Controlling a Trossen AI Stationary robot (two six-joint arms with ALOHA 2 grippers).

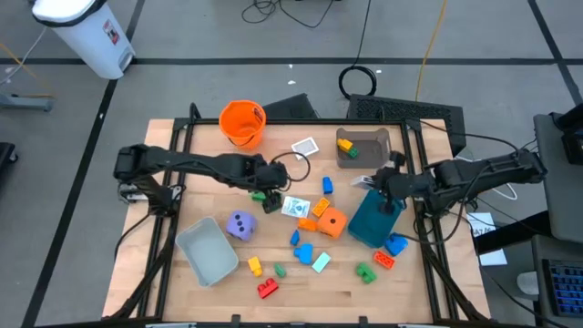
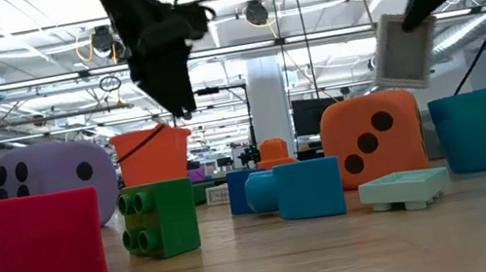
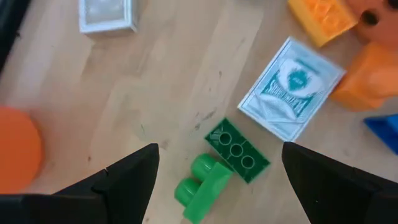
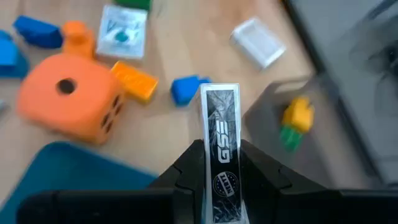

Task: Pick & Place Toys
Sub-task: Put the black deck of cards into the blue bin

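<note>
Grey floor with cables around a wooden bench (image 1: pixel 228 273); high view: left claw (image 1: pixel 270 193) spread wide, released, over two green blocks (image 1: pixel 271 199) near bench centre; right claw (image 1: pixel 376 182) clenched on a small card (image 1: pixel 369 182), above the far edge of the teal bin (image 1: pixel 373 221), just beside the grey bin (image 1: pixel 364 148) holding a yellow block. Orange bucket (image 1: pixel 242 122) at the back, second grey bin (image 1: pixel 207 251) front left, purple die (image 1: pixel 240 226) beside it, orange die (image 1: pixel 332 221) centre, white picture card (image 1: pixel 296 207) near the green blocks, other blocks scattered in front. Low view: big hall behind; red block (image 2: pixel 20 252), green block (image 2: pixel 160 219), blue block (image 2: pixel 297 189) up front, the card hangs in the air from the right claw (image 2: pixel 403 30). Left wrist view: open fingers (image 3: pixel 134 177) flank the green blocks (image 3: pixel 224 162), picture card just beside them. Right wrist view: fingers (image 4: pixel 186 165) pinch the upright card (image 4: pixel 221 146) with black print; orange die, yellow brick, blue block lie below.
</note>
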